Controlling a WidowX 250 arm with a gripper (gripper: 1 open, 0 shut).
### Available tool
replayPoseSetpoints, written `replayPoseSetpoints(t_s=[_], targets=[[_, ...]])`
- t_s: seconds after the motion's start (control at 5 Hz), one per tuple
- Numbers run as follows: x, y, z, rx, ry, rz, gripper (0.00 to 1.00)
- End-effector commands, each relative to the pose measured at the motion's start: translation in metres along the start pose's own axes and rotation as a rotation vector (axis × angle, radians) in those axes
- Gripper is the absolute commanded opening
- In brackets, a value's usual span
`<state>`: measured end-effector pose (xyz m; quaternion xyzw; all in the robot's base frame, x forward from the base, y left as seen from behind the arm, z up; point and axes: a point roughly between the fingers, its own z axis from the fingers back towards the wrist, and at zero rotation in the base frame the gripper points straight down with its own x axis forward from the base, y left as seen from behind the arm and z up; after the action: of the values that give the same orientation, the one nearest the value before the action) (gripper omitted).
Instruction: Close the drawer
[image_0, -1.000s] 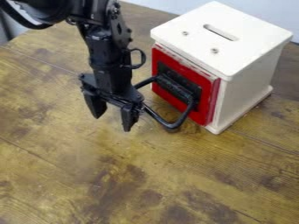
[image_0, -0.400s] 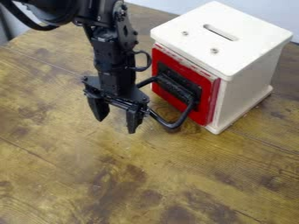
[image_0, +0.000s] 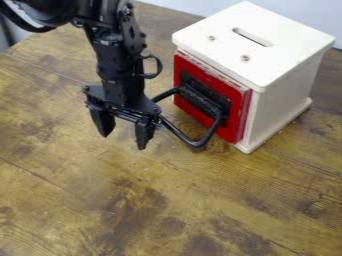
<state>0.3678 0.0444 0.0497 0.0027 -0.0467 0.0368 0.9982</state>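
Note:
The red drawer (image_0: 230, 96) sits in the cream wooden cube housing (image_0: 263, 45), its red front nearly flush with the housing's face. Its black wire loop handle (image_0: 198, 122) hangs out to the left above the table. My black gripper (image_0: 119, 129) hovers just left of the handle, pointing down at the table. Its fingers (image_0: 98, 121) are spread apart and hold nothing. The gripper does not touch the handle or the drawer front.
The worn wooden table (image_0: 160, 205) stretches out in front and to the left. The arm (image_0: 107, 40) reaches in from the upper left. The housing has a slot (image_0: 251, 37) on top.
The gripper has shifted slightly to the left, away from the loop handle. The drawer and housing have not moved.

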Motion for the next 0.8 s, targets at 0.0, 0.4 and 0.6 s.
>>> replayPoseSetpoints(t_s=[0.0, 0.4, 0.6], targets=[[0.013, -0.002, 0.039, -0.001, -0.104, -0.014, 1.00], [0.016, 0.003, 0.032, -0.005, -0.106, -0.050, 1.00], [0.015, 0.011, 0.025, -0.007, -0.084, -0.073, 1.00]])
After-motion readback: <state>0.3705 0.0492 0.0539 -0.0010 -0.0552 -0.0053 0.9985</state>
